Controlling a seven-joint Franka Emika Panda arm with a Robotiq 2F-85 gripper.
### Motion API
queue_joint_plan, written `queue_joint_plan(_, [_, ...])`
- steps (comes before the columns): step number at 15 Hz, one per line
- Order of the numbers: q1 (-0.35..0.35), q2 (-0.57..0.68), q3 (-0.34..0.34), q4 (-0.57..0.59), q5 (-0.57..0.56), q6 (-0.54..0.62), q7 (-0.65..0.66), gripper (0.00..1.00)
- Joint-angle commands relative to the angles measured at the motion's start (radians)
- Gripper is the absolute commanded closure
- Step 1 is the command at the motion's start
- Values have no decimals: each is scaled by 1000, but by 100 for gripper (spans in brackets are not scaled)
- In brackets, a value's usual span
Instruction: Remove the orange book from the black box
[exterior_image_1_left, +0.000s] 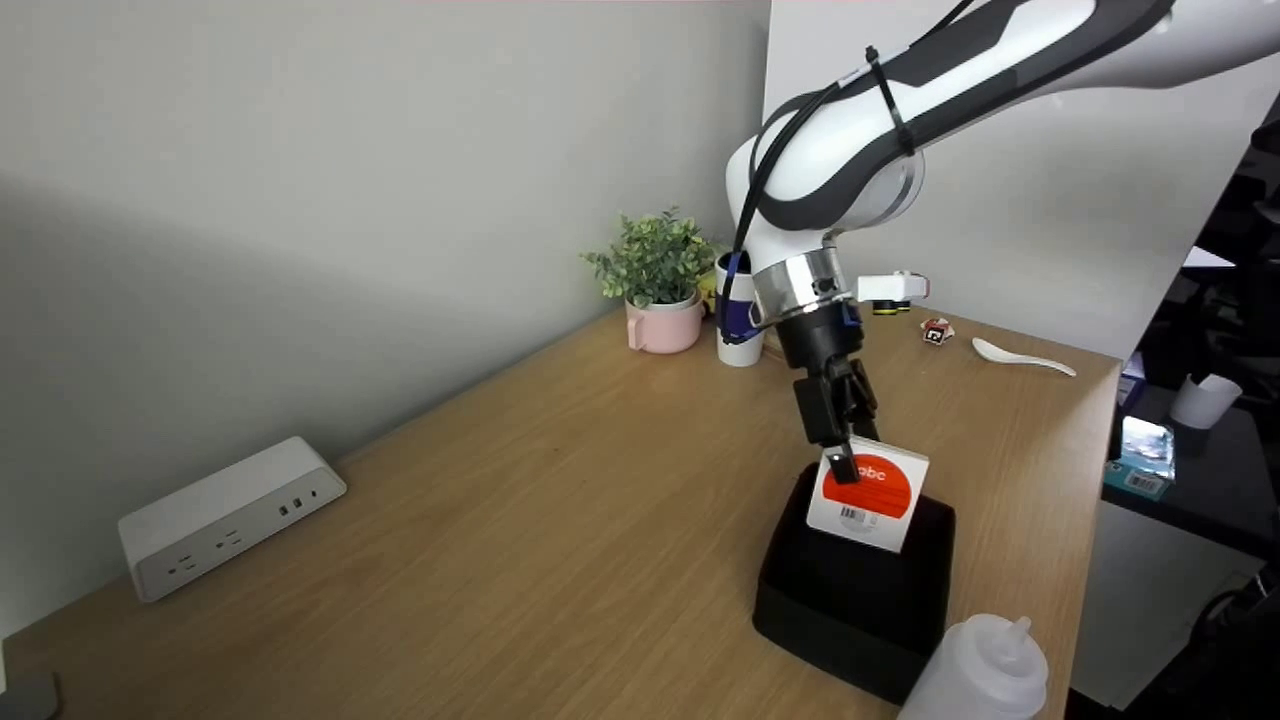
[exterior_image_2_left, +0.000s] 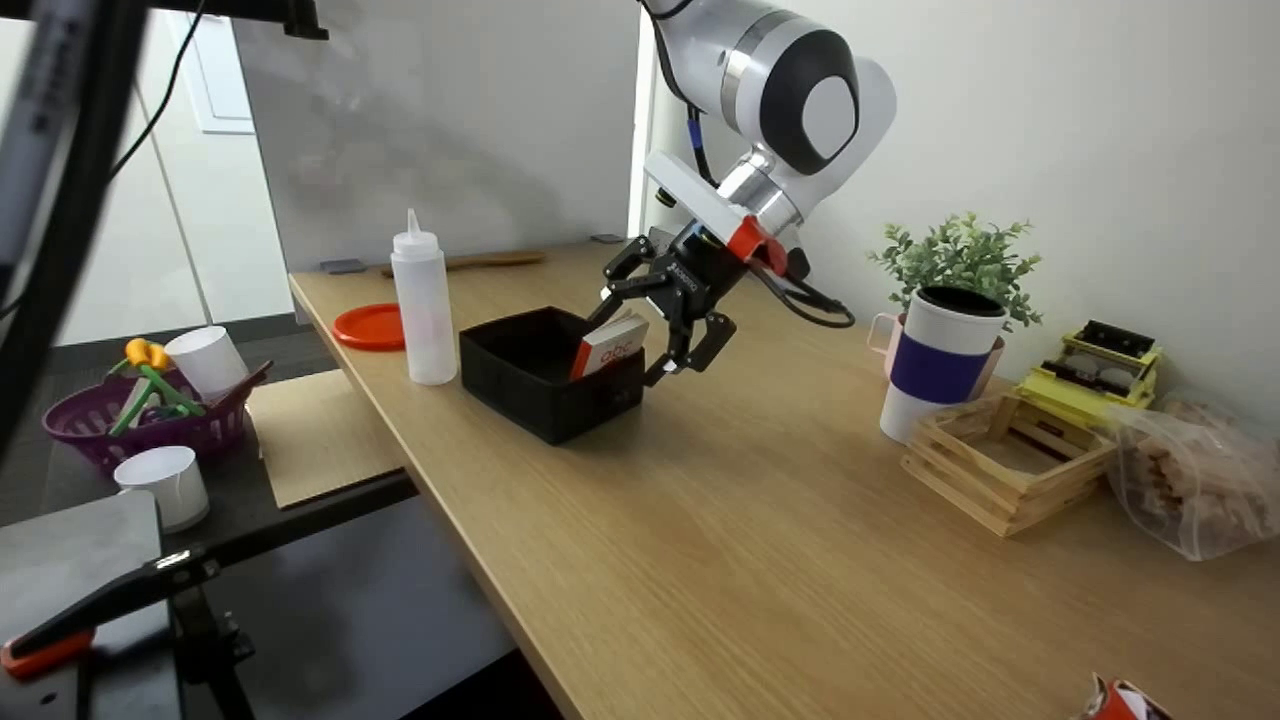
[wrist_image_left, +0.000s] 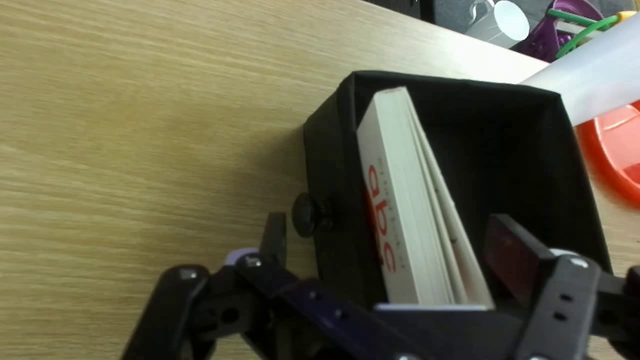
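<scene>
Book (exterior_image_1_left: 870, 495) stands tilted inside the box (exterior_image_2_left: 545, 400), against its side. The jaws are spread wide with the book loose between them; in the wrist view one jaw is within the box's outline, the other outside it.

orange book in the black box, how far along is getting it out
Done: the claw is at the orange book, its open jaws on either side in the wrist view.
In hand: lining up the grasp, it seems; nothing is gripped.
Left: closing on the book and lifting it out; it leans inside the black box, top poking out.
</scene>
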Motion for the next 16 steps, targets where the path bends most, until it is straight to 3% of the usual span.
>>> queue_joint_plan(1, [2,-25,1,-34,-2,24,20,26])
queue_joint_plan(3, [4,-28,0,-37,-2,25,29,31])
queue_joint_plan(12, [10,-40,-1,-56,-3,36,50,95])
queue_joint_plan(14, [14,-48,-2,-66,-2,44,58,99])
queue_joint_plan(16, [19,-58,-2,-79,0,57,71,96])
